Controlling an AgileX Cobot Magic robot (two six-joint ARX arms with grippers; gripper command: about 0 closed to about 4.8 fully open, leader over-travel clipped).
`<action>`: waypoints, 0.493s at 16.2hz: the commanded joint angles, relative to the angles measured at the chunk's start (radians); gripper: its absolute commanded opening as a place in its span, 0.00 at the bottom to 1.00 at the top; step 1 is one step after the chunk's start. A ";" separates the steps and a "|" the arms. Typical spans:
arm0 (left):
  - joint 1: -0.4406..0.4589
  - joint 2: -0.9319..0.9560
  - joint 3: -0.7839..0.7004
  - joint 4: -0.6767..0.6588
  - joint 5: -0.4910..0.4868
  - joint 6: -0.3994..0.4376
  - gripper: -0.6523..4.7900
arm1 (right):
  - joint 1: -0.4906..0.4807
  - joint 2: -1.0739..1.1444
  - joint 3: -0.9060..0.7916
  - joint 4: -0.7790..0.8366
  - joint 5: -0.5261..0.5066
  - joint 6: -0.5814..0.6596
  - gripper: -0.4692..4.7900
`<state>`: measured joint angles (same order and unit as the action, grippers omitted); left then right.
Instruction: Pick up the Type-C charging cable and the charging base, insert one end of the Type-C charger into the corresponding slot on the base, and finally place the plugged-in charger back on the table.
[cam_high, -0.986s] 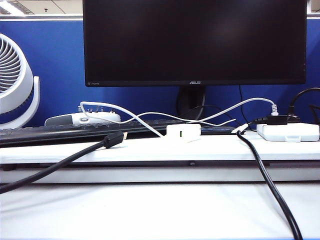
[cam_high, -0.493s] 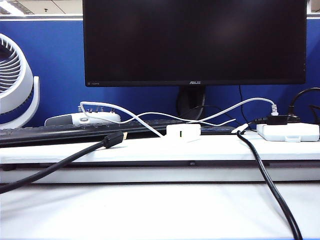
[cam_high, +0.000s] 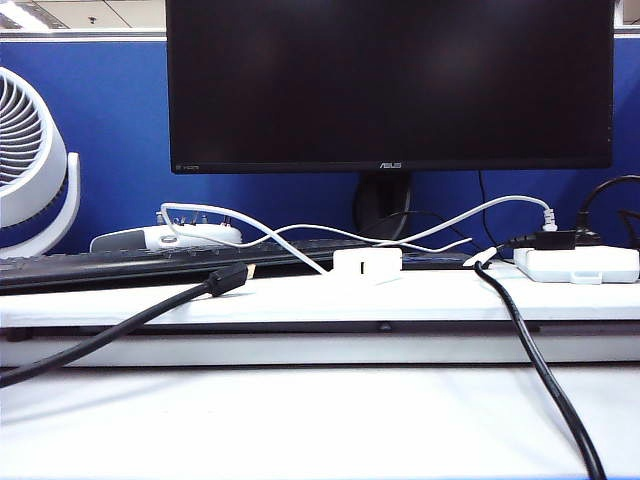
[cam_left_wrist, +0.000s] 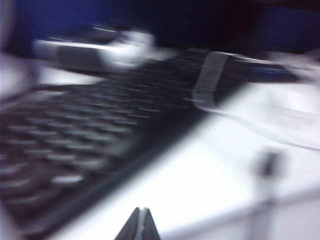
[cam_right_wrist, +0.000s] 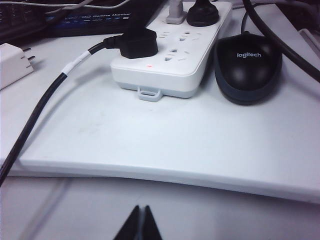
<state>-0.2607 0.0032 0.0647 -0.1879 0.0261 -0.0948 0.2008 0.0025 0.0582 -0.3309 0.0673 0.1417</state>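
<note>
While I watch remotely:
Left gripper (cam_left_wrist: 140, 225): jaws closed, empty, near keyboard (cam_left_wrist: 75, 145).
Right gripper (cam_right_wrist: 140, 223): jaws closed, empty, before power strip (cam_right_wrist: 175, 65).
Charging base (cam_high: 367, 264): left of power strip.

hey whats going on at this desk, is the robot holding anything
Nothing is held. Both grippers are shut and empty: the left gripper hangs above the table near the keyboard, its view blurred, and the right gripper hangs before the power strip and the mouse. The charging base lies on the table's raised ledge, with the Type-C charging cable trailing behind it.
</note>
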 joint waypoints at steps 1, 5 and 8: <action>0.132 -0.001 -0.035 -0.058 -0.014 0.027 0.11 | 0.001 -0.002 -0.003 -0.002 0.002 0.003 0.10; 0.159 -0.003 -0.035 -0.058 -0.014 0.145 0.11 | 0.001 -0.002 -0.003 -0.003 0.002 0.003 0.10; 0.159 -0.003 -0.035 -0.058 -0.014 0.166 0.12 | 0.001 -0.002 -0.003 -0.002 0.002 0.003 0.10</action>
<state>-0.1032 0.0029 0.0322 -0.2287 0.0105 0.0673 0.2008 0.0021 0.0582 -0.3309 0.0673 0.1417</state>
